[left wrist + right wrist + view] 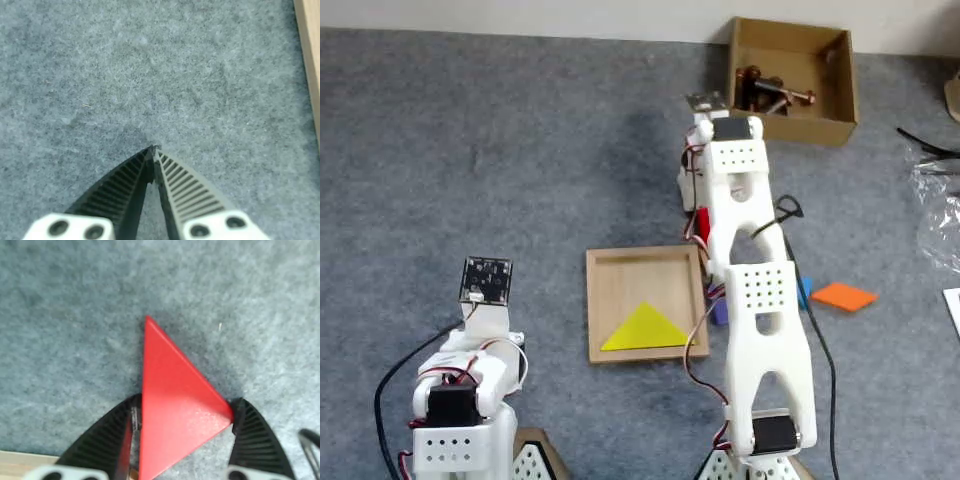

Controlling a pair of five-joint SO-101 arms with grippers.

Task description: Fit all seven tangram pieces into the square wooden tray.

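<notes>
The square wooden tray (591,300) lies mid-table with a yellow triangle (645,328) in its near half. My right gripper (186,400) is just beyond the tray's far right corner, shut on a red triangle (170,390) whose tip points away from the fingers; in the high view the red triangle (701,225) peeks out beside the arm. An orange piece (843,296), a blue piece (804,292) and a purple piece (719,312) lie right of the tray, partly hidden by that arm. My left gripper (152,148) is shut and empty over carpet left of the tray edge (306,75).
A cardboard box (832,90) holding small metal and wooden items stands at the back right. Crinkled plastic (940,215) and a black cable (920,145) lie at the right edge. Grey carpet covers the table, with open room at the left and back left.
</notes>
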